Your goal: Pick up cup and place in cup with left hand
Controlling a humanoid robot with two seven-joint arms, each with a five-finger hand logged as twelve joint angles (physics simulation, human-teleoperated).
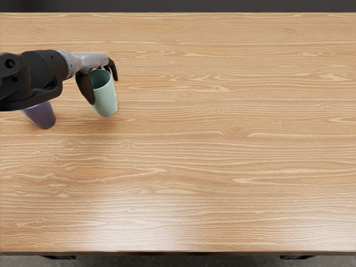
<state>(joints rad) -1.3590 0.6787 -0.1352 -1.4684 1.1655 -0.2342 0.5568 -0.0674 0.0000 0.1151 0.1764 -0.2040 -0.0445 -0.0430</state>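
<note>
Fingers of left hand curled around mint cup, arm outstretched above purple cup

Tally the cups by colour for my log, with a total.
Mint-green cup: 1
Purple cup: 1, partly hidden by the left arm
Total cups in view: 2
</note>
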